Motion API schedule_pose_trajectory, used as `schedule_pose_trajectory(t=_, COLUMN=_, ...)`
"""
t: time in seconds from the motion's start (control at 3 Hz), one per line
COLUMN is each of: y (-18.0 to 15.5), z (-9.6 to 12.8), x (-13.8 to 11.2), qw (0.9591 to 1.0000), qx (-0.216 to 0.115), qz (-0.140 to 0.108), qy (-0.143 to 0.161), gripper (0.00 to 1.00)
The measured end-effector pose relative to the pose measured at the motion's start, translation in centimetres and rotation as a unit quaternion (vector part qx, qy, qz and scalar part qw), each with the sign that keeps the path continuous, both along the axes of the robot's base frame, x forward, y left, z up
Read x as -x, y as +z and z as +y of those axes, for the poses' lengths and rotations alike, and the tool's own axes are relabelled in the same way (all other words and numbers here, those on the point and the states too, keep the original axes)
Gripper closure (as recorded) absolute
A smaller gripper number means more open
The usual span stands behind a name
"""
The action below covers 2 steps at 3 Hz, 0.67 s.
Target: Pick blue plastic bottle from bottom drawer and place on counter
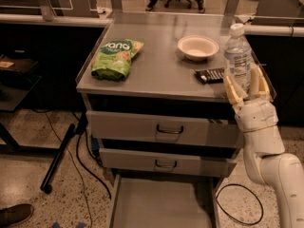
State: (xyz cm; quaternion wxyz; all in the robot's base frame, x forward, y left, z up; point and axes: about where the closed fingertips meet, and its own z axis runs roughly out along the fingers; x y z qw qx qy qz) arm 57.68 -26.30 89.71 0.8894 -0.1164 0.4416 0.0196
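Observation:
The blue plastic bottle (238, 56) is clear with a white cap and stands upright at the right edge of the counter (156, 70). My gripper (246, 87) is shut on the bottle's lower part, with a tan finger (231, 90) on each side. Whether the bottle's base rests on the counter or hangs just above it I cannot tell. My white arm (266, 146) rises from the lower right. The bottom drawer (161, 205) is pulled open below, and its grey floor is bare.
On the counter lie a green snack bag (115, 58) at the left, a white bowl (197, 47) at the back and a dark flat packet (210, 75) just left of the bottle. Two shut drawers (164, 129) with loop handles sit above the open one. A black cable (237, 203) lies on the floor.

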Motion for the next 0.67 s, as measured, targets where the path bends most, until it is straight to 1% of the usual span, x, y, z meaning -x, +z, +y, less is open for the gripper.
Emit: schedule_pose_trajectory(t=0.67, y=-1.19, z=-0.89, x=-1.70, qw=0.9998, qx=-0.013, qz=-0.010, qy=-0.014, gripper=1.00)
